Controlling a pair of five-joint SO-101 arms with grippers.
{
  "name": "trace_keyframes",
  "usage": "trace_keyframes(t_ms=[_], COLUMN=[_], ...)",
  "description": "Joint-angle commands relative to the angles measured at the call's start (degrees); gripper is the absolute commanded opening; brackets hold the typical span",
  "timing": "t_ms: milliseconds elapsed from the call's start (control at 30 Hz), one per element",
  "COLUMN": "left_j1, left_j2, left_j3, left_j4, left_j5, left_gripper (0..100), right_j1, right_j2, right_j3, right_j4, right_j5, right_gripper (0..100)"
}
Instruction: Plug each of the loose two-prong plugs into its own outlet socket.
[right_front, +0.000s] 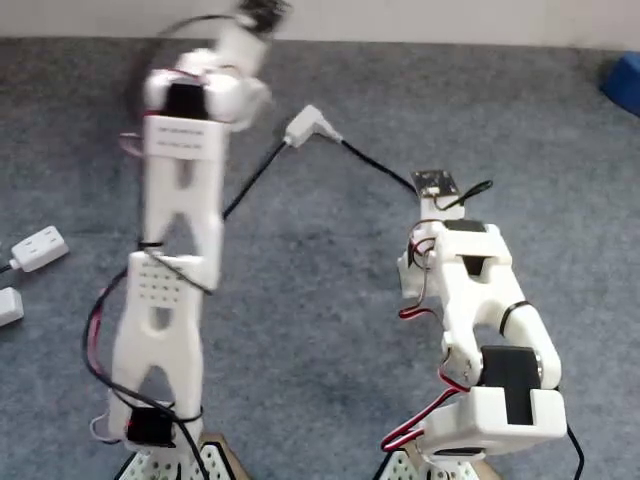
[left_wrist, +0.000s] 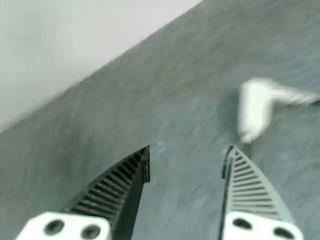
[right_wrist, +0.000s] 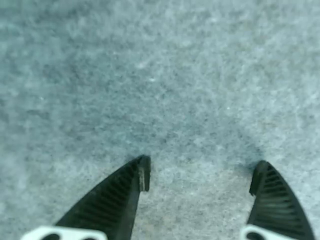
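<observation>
Left wrist view: my left pincer gapes wide, white plug lying near its tips on the counter. My right pincer even wider; outlet sockets lie well apart, beyond my left arm.

No words or numbers can be read anywhere. A white label on the left arm, at the upper left of the high view, carries a few rows of small dark print, too blurred to make out
</observation>
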Motion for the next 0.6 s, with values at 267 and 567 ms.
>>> trace_keyframes(t_ms=[267,567], left_j1=[-35.2,-44.3], left_j2=[-2.0,-18.7], left_j3=[9.7,44.3], left_j4=[13.4,13.4], left_j5=[2.4,-14.9], left_gripper=[22,22], right_j1=[-3.6,-3.5], right_j2=[-2.0,-1.9], right_j3=[0.4,0.5], right_j4=[-0.3,-0.4], right_j5=[0.1,0.1], right_gripper=[31.4,31.4])
